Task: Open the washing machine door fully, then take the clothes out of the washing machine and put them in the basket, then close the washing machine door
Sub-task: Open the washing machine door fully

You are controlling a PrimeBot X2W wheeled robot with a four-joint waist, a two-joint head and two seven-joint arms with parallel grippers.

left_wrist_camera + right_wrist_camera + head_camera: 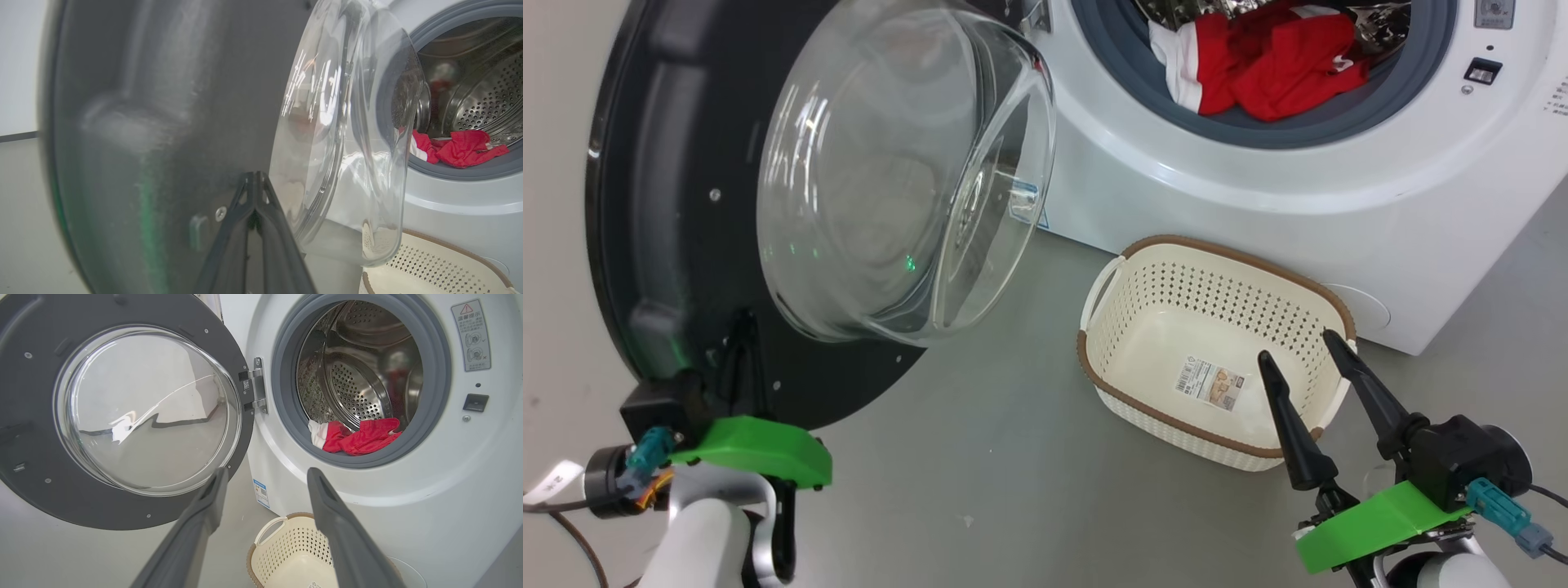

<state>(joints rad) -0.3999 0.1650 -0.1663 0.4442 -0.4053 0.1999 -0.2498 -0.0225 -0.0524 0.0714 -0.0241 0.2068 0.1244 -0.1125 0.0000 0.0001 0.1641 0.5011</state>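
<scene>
The door point(135, 412) is big, stiff and heavy, I think, and swings on its hinge point(257, 386). Its glass bowl point(898, 180) looks smooth and could break, so I would push on the black rim point(662, 212). It stands wide open, left of the washer point(1258, 188). My left gripper point(255, 175) has its fingers point(229, 241) squeezed together, holding nothing, tips at that rim. My right gripper point(1294, 345) is spread wide, empty, over the basket point(1217, 249). Red clothes point(1282, 65) lie inside the washer.
</scene>
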